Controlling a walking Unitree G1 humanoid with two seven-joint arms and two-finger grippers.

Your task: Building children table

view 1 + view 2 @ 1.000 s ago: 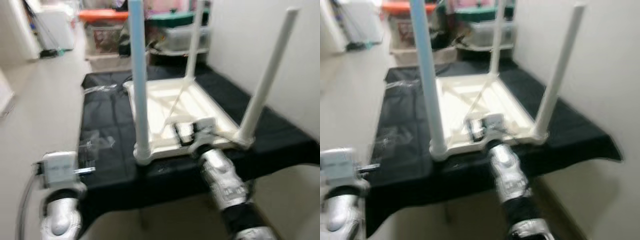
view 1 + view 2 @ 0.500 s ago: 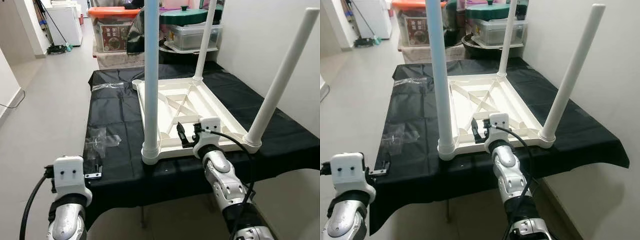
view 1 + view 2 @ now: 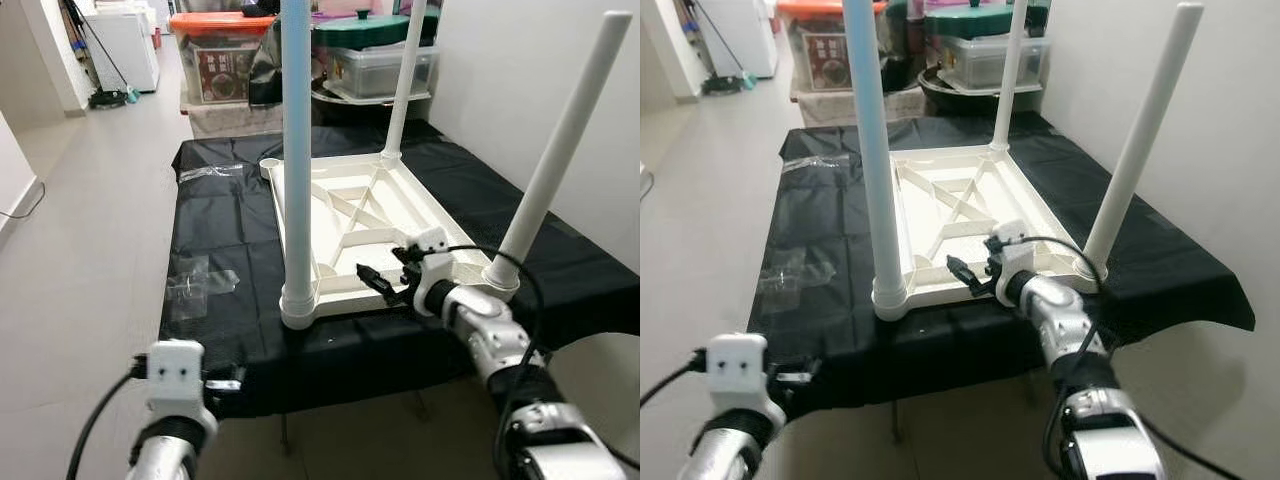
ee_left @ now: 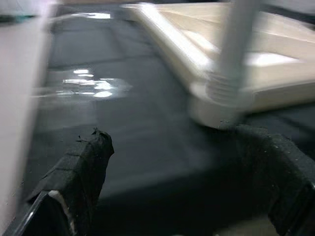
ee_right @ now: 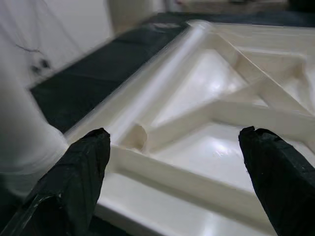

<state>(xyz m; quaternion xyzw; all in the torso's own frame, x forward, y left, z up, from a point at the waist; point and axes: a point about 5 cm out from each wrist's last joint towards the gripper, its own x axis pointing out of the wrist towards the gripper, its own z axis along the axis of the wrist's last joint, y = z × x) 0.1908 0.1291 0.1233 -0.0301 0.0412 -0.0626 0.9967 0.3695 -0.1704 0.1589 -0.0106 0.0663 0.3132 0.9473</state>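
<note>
Nearest, at the lower left of the frame, my left gripper [image 3: 225, 384] hangs by the cloth's [image 3: 215, 240] front edge, fingers spread wide and empty. Right of centre, my right gripper [image 3: 372, 283] hovers over the near rim of the upturned table [image 3: 340, 215], fingers wide apart, holding nothing. Three legs stand fitted: near left [image 3: 296, 150], near right [image 3: 560, 150], far right [image 3: 402, 80]. The far left socket [image 3: 271, 164] looks bare, so the fourth leg seems the step in hand; next I must find it. Bins [image 3: 215, 55] sit at the top.
</note>
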